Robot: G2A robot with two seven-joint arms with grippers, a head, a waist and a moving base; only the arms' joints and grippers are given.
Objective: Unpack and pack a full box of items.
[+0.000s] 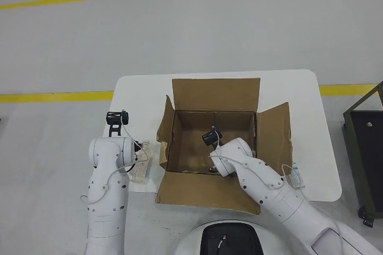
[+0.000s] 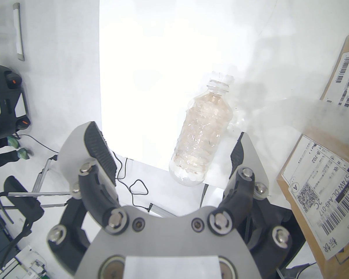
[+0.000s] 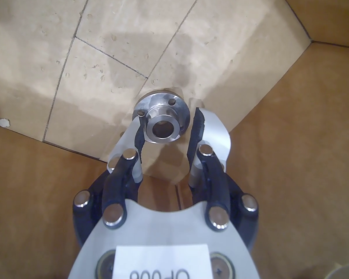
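left hand (image 2: 167, 133) spread above clear bottle (image 2: 202, 134) by barcode-labelled box (image 2: 337, 204), right hand (image 3: 168, 120) apart around metal flange (image 3: 174, 104)

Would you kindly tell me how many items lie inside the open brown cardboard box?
1: a round silver metal flange resting on the brown cardboard box's floor, between the right pincer's fingers. The white arm may hide others.

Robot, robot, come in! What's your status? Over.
Left gripper open over bottle on table. Right gripper open around metal ring inside box. Nothing blocking.
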